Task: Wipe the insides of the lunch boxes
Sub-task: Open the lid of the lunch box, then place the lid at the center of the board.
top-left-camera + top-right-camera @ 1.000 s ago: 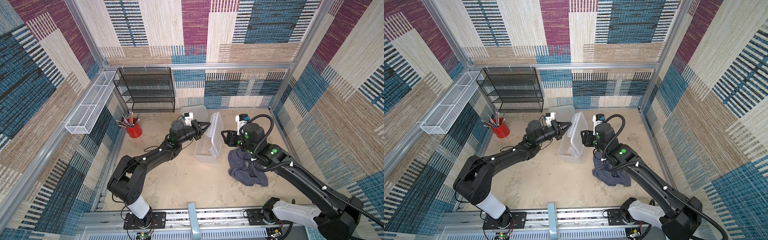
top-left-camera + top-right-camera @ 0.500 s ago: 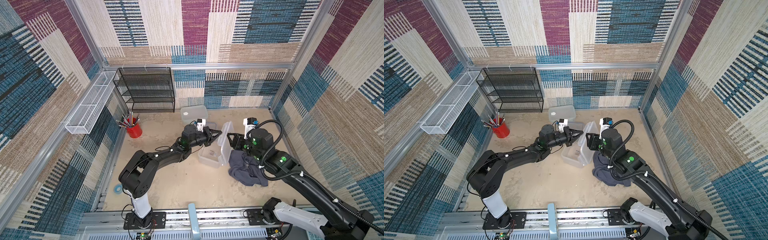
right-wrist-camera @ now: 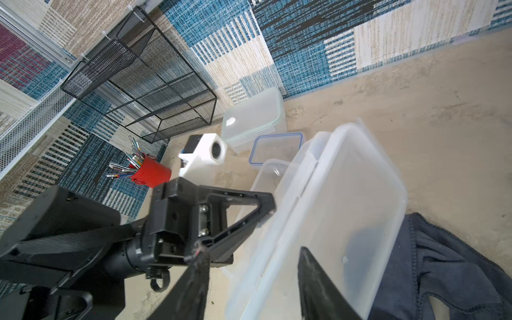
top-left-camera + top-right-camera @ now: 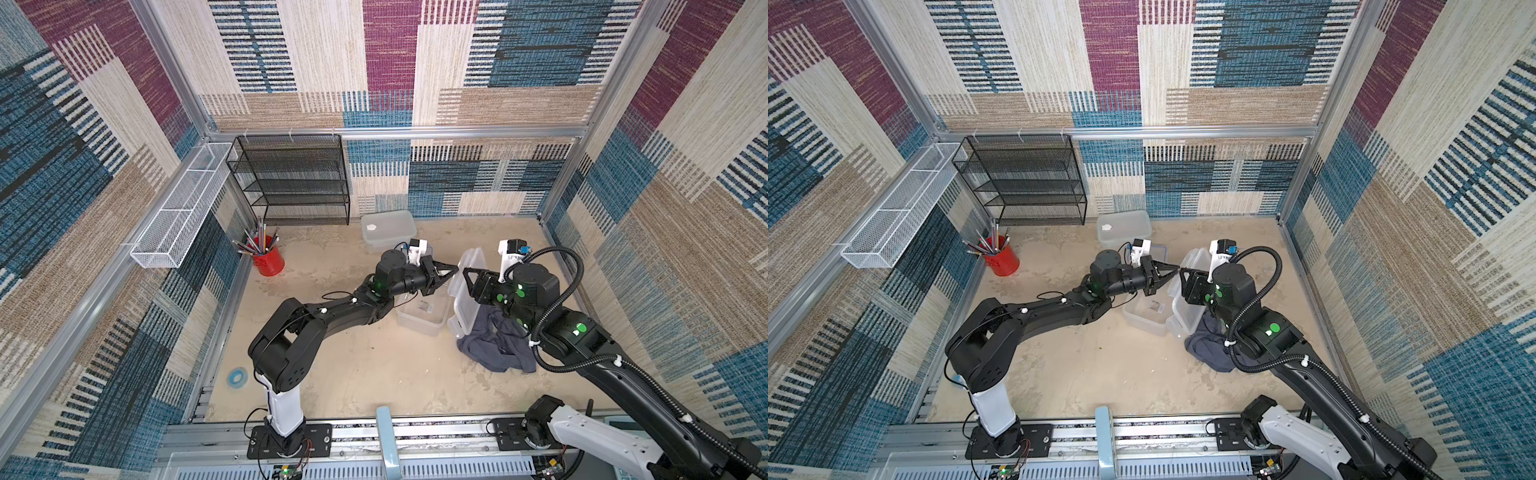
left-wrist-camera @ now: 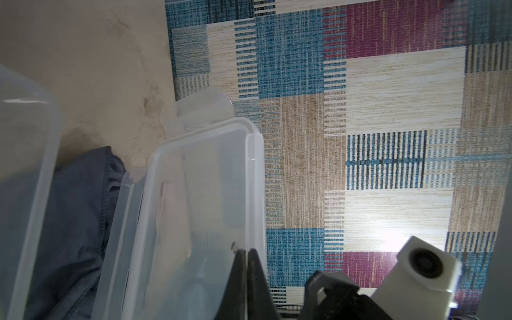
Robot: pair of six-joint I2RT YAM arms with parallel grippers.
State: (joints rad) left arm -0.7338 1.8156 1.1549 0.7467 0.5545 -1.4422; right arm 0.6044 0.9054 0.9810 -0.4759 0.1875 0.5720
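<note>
A white wire basket (image 4: 178, 212) hangs on the left wall, and a black mesh rack (image 4: 291, 178) stands in the back-left corner of the sandy bench (image 4: 374, 374). Just in front of the rack, near the bench's left edge, is a red cup of pencils (image 4: 269, 259). A small blue ring (image 4: 237, 376) lies near the front-left corner.

At the middle of the back edge sits a closed lunch box with a green-rimmed lid (image 4: 388, 228). A small blue-rimmed lunch box (image 3: 277, 148) lies just in front of it, mostly hidden behind the left arm in both top views.

The left arm reaches across the bench towards the middle. The left tool (image 4: 451, 271) is pinched tight on the upper rim of the whitish lid (image 4: 463, 320), which stands on edge, tilted. The lid's lower edge rests beside the right wall of the large open tub (image 4: 422, 313). That tub sits on the bench right of centre, below the left tool.

The right tool (image 3: 250, 248) faces the left one from the lid's far side, its jaws about half apart. In the right wrist view the lid's long edge shows between the two fingers; whether either finger touches it I cannot tell.

A crumpled grey-blue cloth (image 4: 494, 349) lies on the bench right of the lid, under the right arm and touching the lid's lower end.
</note>
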